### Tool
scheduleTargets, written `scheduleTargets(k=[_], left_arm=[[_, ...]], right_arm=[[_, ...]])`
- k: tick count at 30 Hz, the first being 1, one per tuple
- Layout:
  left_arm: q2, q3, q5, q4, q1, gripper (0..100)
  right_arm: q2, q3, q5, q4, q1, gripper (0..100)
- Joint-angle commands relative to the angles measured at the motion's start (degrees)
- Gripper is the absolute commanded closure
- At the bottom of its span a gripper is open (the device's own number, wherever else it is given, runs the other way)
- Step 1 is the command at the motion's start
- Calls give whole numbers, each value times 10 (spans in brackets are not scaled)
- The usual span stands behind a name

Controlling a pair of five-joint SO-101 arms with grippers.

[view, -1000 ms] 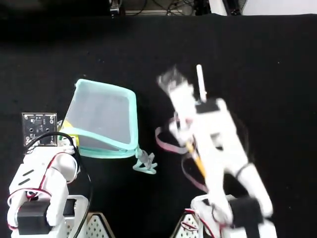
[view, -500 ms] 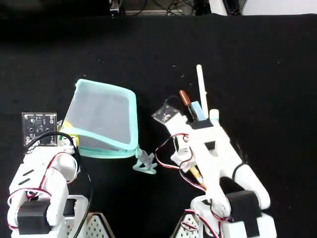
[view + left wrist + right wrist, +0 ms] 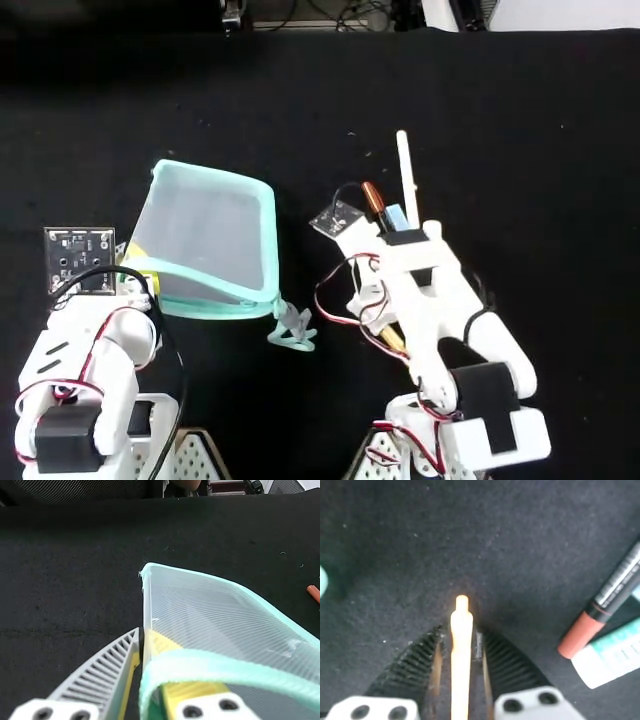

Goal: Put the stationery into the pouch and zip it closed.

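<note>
The teal mesh pouch lies left of centre with its mouth held up. My left gripper is shut on the pouch's teal rim, one yellow jaw inside the pouch. The right arm is folded back over the table's middle. Its gripper is shut on a yellow pen, whose shaft peeks out under the arm. A marker with an orange-brown cap, a pale blue eraser and a white stick lie just beyond the arm.
The pouch's zipper pull trails on the black cloth between the two arms. A small circuit board sits on the left arm. Red wires loop off the right arm. Open cloth stretches at the back and right.
The right arm has drawn back toward its base, uncovering the marker and the eraser. The left arm and the pouch have stayed put.
</note>
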Motion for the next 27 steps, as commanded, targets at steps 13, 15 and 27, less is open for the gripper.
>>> scheduleTargets(k=[13,15,27], left_arm=[[47,-57,4,-13,18,972],[107,-111,3,15,38,972],[597,-665,4,285,88,972]], right_arm=[[-695,-26,-84,96,-44,986],[-756,-44,-95,89,-74,986],[-802,-202,-142,13,-204,986]])
